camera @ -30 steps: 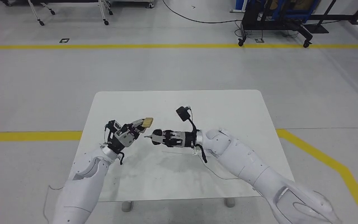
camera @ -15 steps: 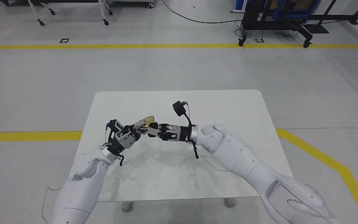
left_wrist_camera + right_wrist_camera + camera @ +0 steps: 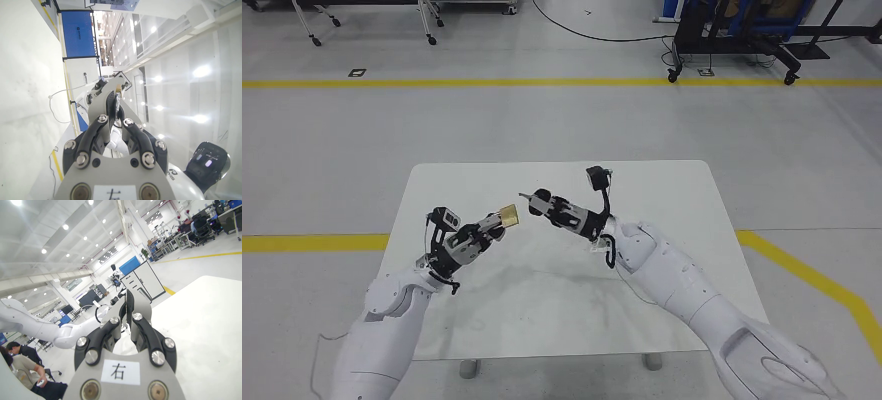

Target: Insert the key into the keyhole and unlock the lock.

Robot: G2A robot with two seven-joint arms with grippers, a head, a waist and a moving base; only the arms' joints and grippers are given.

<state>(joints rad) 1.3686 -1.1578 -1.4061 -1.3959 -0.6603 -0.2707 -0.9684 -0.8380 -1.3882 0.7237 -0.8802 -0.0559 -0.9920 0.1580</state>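
Lock (image 3: 507, 213): brass, block-shaped body, clamped between my left jaws above the table (image 3: 672, 200). Its long axis runs in line with the jaws, brass end facing my right arm. The key (image 3: 525, 195), a thin metal shaft, is gripped in my closed right jaws. Its tip points left, near the lock but apart. Table: white, smooth, rounded corners.

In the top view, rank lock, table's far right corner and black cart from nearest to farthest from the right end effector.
1. lock, just beside the right end effector, held by the left end effector.
2. table's far right corner, at the table edge.
3. black cart, on the floor beyond the table.
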